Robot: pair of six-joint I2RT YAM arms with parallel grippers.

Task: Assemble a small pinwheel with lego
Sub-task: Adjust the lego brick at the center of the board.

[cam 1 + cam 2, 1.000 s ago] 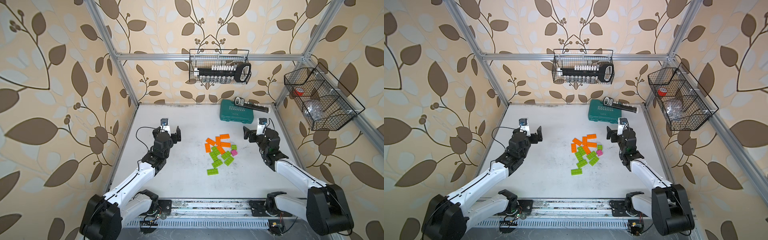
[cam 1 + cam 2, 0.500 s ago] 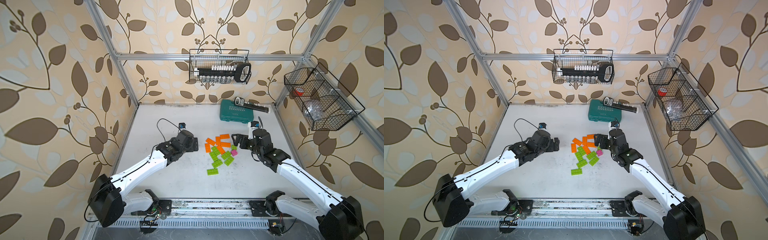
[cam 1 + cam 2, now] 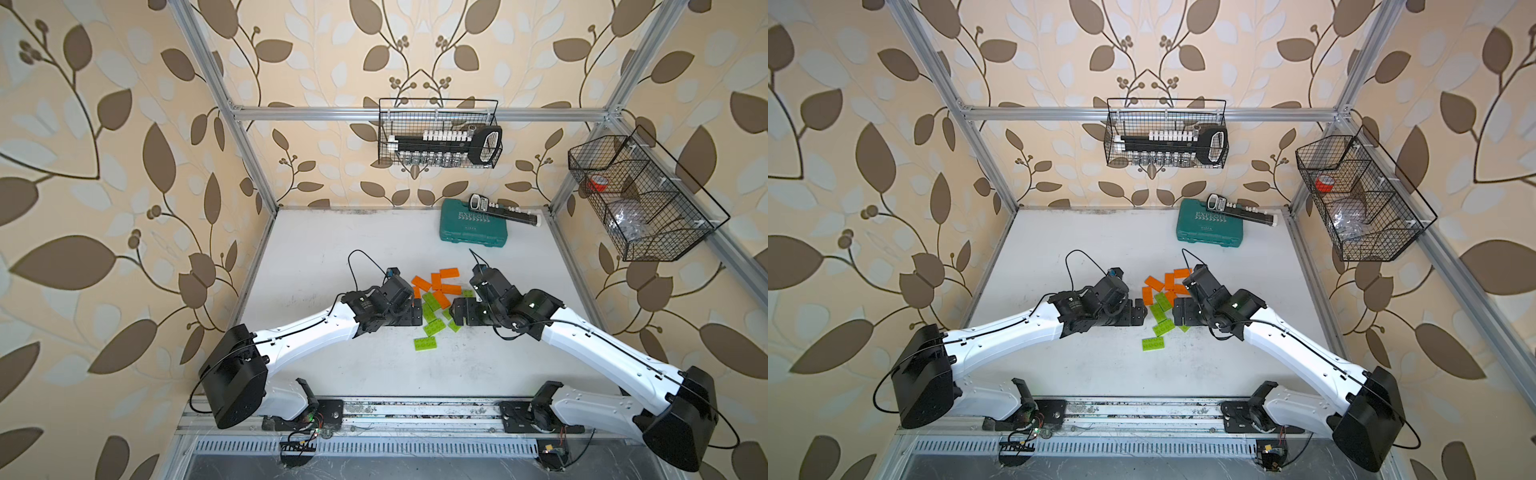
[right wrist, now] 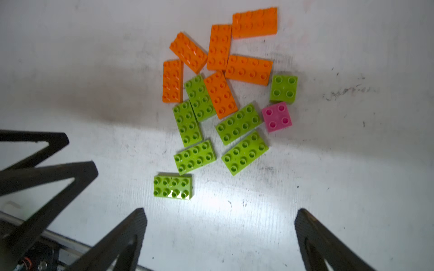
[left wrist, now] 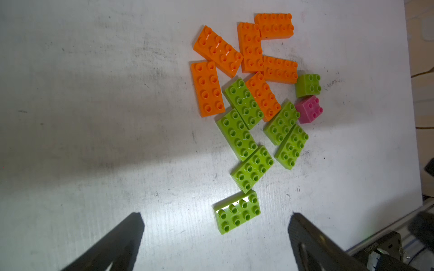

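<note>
The lego lies loose in a pile at mid-table: several orange bricks (image 3: 441,281) at the far side and several lime-green bricks (image 3: 434,327) nearer. One lime-green brick (image 5: 237,212) (image 4: 173,186) lies apart at the near end. A small pink brick (image 4: 277,116) (image 5: 308,109) sits beside a small green brick (image 4: 284,88) (image 5: 308,85). My left gripper (image 3: 415,309) (image 5: 216,218) hangs open at the pile's left side, holding nothing. Facing it from the right, my right gripper (image 3: 457,309) (image 4: 221,212) is open and empty too. The left fingers (image 4: 58,169) show in the right wrist view.
A teal tool case (image 3: 473,226) with a black tool (image 3: 505,212) on it stands at the back right. Wire baskets hang on the back wall (image 3: 440,137) and the right wall (image 3: 640,199). The arms' base rail (image 3: 415,409) runs along the front edge.
Both arms have swung in from the table's sides and lowered to either side of the brick pile. Both grippers stay open. The bricks have not moved.
</note>
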